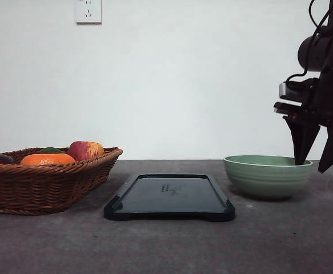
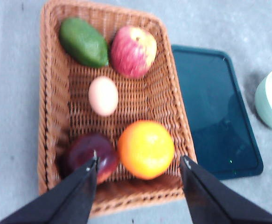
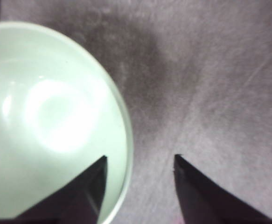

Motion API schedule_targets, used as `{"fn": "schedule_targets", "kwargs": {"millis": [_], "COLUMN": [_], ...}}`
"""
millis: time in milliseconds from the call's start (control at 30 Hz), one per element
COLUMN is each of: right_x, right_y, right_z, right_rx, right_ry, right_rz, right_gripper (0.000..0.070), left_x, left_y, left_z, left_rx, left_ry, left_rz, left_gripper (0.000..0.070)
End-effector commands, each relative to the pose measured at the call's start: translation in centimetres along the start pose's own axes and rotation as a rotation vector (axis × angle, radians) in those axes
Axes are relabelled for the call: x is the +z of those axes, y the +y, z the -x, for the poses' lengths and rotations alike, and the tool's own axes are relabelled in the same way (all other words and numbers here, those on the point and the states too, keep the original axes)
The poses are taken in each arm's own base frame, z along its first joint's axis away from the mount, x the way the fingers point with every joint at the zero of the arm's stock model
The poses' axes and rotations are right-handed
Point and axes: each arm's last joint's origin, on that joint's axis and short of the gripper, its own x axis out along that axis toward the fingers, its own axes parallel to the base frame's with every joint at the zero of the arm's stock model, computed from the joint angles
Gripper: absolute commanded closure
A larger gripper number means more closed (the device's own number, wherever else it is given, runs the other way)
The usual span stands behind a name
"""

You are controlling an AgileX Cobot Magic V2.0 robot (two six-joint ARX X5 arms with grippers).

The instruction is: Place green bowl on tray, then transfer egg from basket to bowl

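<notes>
Your right gripper (image 1: 313,165) stands spread astride the near rim of the pale green ridged ceramic bowl (image 1: 267,176), one finger inside, one outside. Bare grey surface (image 1: 172,245) separates the bowl from the glossy black rectangular tray (image 1: 169,197). In the brown woven wicker basket (image 2: 170,107), the pale egg (image 2: 103,95) lies apart from the surrounding fruit.
</notes>
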Motion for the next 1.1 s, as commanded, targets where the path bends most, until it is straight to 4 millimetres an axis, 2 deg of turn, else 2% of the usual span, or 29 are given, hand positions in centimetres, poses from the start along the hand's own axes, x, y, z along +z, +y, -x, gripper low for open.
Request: {"fn": "schedule_targets", "kwargs": {"millis": [0,133,333,533,667,767,900,1067], "right_x": [0.6,0.6,1.1,2.6,3.4,3.8,4.1,4.7], "right_y": [0.0,0.0,0.3,1.8,3.9,5.9,8.8,12.2], "right_z": [-0.5,-0.7,0.5,4.1,6.6,7.6,7.6,6.2], "right_rx": [0.004,0.004,0.001,0.007,0.021,0.065,0.114,0.140], "right_ry": [-0.003,0.001,0.026,0.056,0.050,0.030,0.007,0.019], "right_rz": [0.019,0.018,0.013,0.036,0.086,0.134,0.204,0.281], "right_gripper": [0.0540,0.0698,0.0700,0.0700,0.0700,0.0700,0.0700,0.0700], "left_x": [0.7,0.7,0.7,0.7,0.7,0.7,0.6,0.6], "left_y": [-0.3,-0.3,-0.3,-0.3,-0.3,-0.3,-0.3,-0.3], "left_z": [0.3,0.3,0.3,0.3,0.3,0.3,0.3,0.3], "left_rx": [-0.010,-0.010,-0.010,-0.010,-0.010,-0.010,-0.010,-0.010], "left_ry": [-0.029,-0.029,-0.029,-0.027,-0.026,-0.025,-0.025,-0.025], "left_rz": [-0.011,-0.011,-0.011,-0.010,-0.010,-0.010,-0.010,-0.010], "left_gripper": [0.0350,0.0350,0.0350,0.0350,0.0350,0.0350,0.0350,0.0350]}}
